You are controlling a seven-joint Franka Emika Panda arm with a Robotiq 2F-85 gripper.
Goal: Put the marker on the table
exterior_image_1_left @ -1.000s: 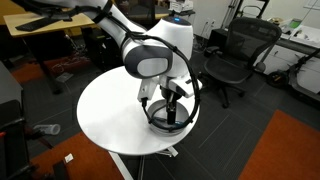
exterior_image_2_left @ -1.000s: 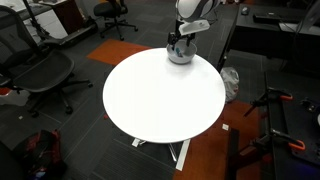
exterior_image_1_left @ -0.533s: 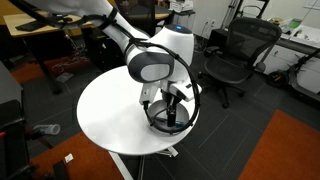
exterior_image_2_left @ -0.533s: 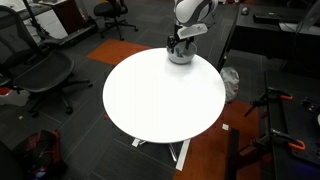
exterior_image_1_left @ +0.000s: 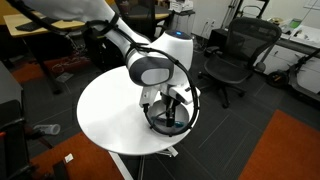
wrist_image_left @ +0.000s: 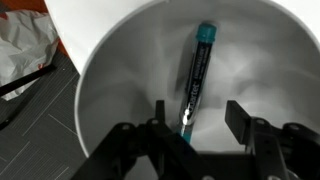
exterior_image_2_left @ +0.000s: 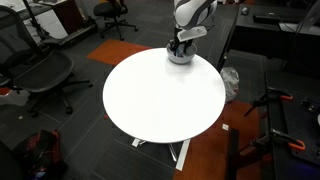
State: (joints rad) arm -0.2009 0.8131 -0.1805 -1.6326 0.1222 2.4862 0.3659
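Observation:
The marker (wrist_image_left: 194, 78) is a slim dark blue-teal stick lying inside the grey bowl (wrist_image_left: 120, 90), seen in the wrist view. My gripper (wrist_image_left: 200, 118) hovers just above it with its jaws open, one finger on each side of the marker's near end. In both exterior views the gripper (exterior_image_1_left: 171, 104) (exterior_image_2_left: 179, 42) reaches down into the bowl (exterior_image_1_left: 168, 122) (exterior_image_2_left: 180, 55), which stands near the edge of the round white table (exterior_image_1_left: 110, 115) (exterior_image_2_left: 160, 95). The marker is partly visible in the first exterior view.
Black office chairs (exterior_image_1_left: 232, 55) (exterior_image_2_left: 35, 70) stand around the table. A light-wood desk (exterior_image_1_left: 40, 25) is behind. A white crumpled bag (wrist_image_left: 25, 50) lies on the floor beside the table. Orange carpet (exterior_image_1_left: 285, 150) covers part of the floor.
The gripper has dipped slightly lower into the bowl; otherwise almost nothing has moved.

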